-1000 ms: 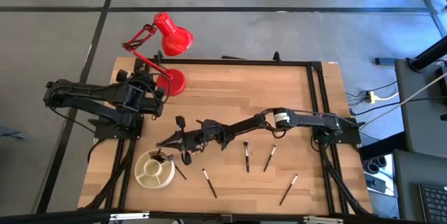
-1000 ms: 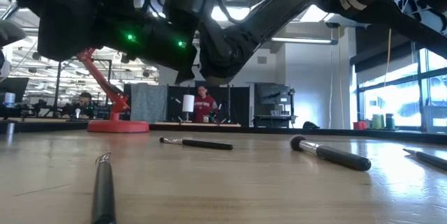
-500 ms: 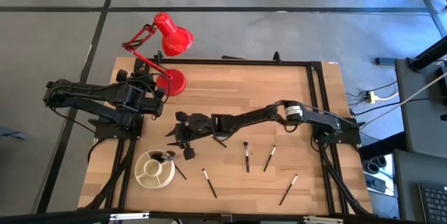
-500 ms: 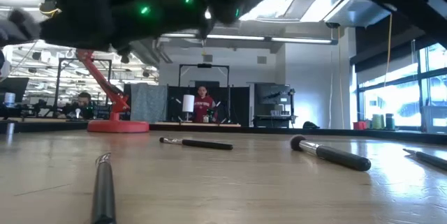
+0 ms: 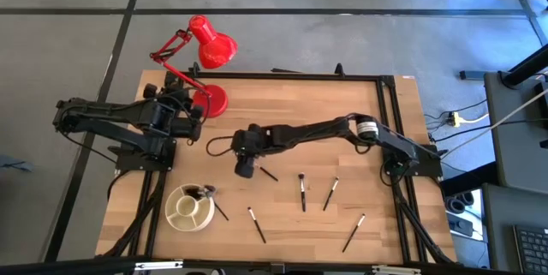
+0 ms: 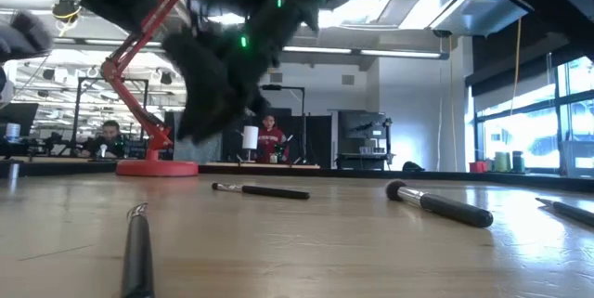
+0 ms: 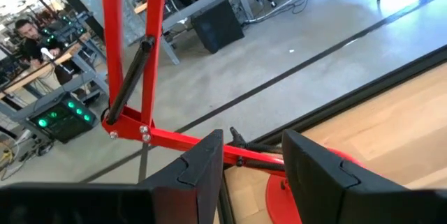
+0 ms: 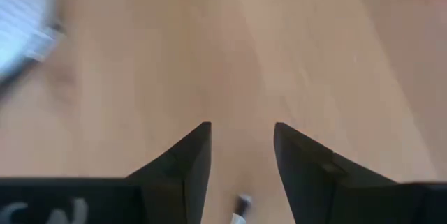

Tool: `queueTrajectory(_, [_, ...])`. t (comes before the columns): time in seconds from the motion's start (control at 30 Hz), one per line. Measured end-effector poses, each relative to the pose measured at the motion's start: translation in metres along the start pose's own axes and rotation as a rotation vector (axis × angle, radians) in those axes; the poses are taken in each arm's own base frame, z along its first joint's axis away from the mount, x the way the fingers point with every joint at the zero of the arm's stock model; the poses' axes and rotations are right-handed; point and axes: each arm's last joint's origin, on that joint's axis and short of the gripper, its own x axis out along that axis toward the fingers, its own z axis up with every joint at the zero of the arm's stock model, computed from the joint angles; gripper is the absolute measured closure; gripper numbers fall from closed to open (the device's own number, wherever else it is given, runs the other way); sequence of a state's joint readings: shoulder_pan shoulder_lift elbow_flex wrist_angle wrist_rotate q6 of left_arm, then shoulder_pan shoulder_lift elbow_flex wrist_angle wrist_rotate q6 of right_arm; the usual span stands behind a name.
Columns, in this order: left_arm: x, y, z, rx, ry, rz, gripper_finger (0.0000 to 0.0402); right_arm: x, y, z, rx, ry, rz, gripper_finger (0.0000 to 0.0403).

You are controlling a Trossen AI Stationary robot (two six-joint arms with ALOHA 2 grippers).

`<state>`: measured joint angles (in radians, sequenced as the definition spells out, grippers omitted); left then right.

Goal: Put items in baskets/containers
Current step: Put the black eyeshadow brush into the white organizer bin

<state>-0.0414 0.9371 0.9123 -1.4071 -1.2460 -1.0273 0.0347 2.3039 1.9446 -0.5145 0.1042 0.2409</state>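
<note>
Your right hand [image 5: 243, 165] hangs open and empty just beside a brush [image 5: 268, 173]; the dish [image 5: 190, 208] seemingly holds several brushes.

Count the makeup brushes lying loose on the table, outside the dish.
5 makeup brushes: one by the right gripper, two side by side, one farther right and one to the right of the dish. More may hide under the right arm.
</note>
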Motion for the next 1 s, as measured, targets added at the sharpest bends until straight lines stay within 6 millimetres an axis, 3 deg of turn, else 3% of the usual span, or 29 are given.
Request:
queueTrajectory(0.27, [0.000,-0.003,0.002,0.054,-0.007,-0.014,0.0258,0.012,-0.023,-0.022,0.070,0.235,0.001,0.0252])
queueTrajectory(0.47, [0.000,-0.003,0.002,0.060,-0.016,-0.008,0.0258,0.011,-0.020,-0.015,0.091,0.178,0.038,0.0253])
queueTrajectory(0.77, [0.000,-0.003,0.003,0.070,-0.024,-0.003,0.0258,0.024,-0.020,-0.025,0.094,0.230,0.026,0.0254])
queueTrajectory(0.87, [0.000,-0.003,0.003,0.081,-0.025,-0.002,0.0258,0.026,-0.018,-0.027,0.085,0.242,0.063,0.0268])
queueTrajectory(1.0, [0.000,-0.003,0.003,0.084,-0.025,-0.002,0.0258,0.029,-0.016,-0.030,0.074,0.261,0.077,0.0315])
